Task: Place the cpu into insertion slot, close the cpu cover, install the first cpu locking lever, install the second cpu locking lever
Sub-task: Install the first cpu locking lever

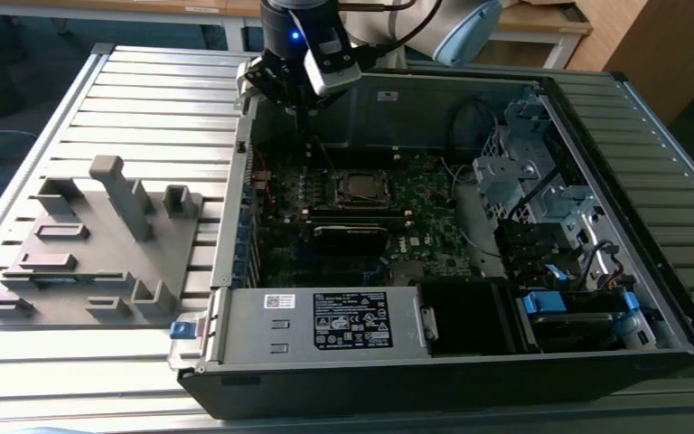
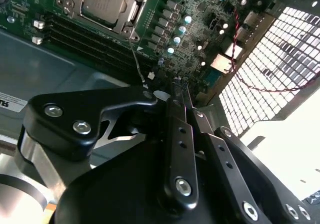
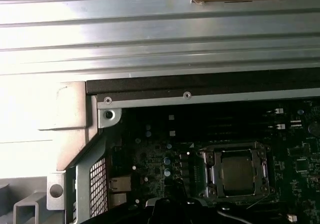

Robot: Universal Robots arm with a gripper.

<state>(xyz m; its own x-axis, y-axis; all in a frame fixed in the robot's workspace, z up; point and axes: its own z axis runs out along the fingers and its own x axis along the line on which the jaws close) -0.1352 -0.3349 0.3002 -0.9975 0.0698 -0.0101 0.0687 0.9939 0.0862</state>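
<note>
Second wrist view, claw closed, cpu seated

Dull silver-grey cpu top, green circuit board, black pc case, pale grey table w/ ribbed stripes.

One open computer case, one green motherboard, one cpu, one cpu cover, one power supply, one grey fixture tray, one gripper

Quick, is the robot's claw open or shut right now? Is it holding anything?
Gripper: shut, holding nothing that can be seen.
</note>
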